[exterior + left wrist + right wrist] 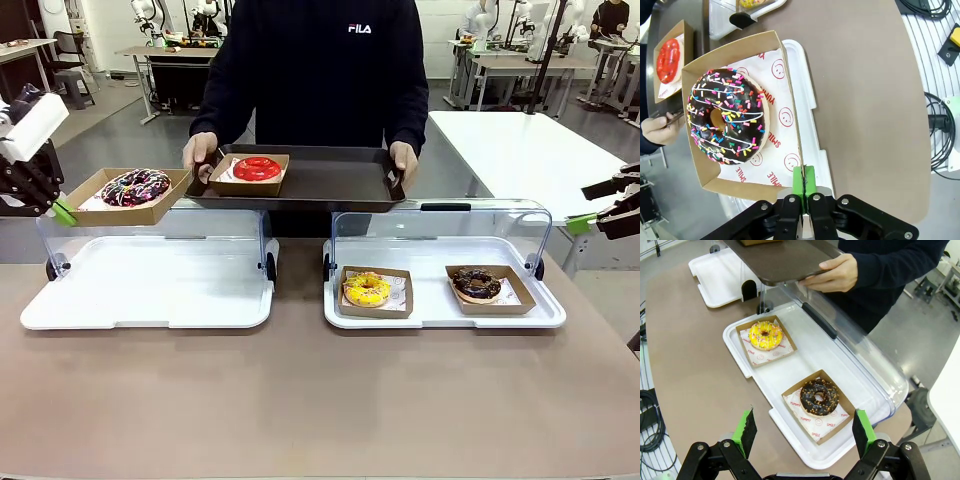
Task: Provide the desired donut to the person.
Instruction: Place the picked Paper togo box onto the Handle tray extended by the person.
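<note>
The left claw [803, 174] is clamped on the wall of a cardboard box [150, 212] carrying the sprinkled chocolate donut [135, 186]. It holds the box in the air over the bench's [300, 400] far left corner, just beside the dark serving tray [335, 180] that the person [320, 70] holds out. The right claw [803, 422] hangs open and empty near the right edge. Delivery looks midway: next, I'd say, the box must travel right, settle on the tray's bare part beside the red donut [257, 168], then be let go gently.
</note>
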Controlling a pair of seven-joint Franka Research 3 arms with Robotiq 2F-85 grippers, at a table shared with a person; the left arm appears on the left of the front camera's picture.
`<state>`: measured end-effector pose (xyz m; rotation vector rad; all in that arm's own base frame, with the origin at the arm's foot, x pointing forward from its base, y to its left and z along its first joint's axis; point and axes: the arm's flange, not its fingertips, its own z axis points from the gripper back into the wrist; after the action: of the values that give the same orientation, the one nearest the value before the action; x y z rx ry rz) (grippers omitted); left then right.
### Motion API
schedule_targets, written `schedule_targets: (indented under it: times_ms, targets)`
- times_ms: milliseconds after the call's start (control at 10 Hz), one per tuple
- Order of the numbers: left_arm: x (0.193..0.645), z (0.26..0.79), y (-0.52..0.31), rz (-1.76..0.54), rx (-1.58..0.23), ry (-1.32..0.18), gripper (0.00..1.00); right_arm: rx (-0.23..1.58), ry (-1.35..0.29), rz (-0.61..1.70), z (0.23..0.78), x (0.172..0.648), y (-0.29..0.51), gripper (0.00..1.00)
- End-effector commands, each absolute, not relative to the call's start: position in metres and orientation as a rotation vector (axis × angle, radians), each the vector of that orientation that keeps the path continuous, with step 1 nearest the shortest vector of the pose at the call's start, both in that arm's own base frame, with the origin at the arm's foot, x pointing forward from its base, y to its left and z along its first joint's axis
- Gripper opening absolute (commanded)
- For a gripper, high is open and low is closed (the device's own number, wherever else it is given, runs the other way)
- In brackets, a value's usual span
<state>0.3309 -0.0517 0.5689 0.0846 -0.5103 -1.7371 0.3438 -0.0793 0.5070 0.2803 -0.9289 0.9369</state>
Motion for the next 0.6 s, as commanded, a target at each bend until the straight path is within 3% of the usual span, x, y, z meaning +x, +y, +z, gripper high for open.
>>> schedule_targets:
  times_ms: [0,500]
  targets:
    - [0.3298,0.5689,-0.0506,-1.731,0.095,-0.518,0.0,0.296,-0.943,0.941,0.5042,0.3449,-0.0793,1.0]
    - [0.3298,0.5689,-0.0506,-1.731,0.095,-0.518,0.0,0.296,-0.943,0.941,0.5042,0.3449,-0.0793,1.0]
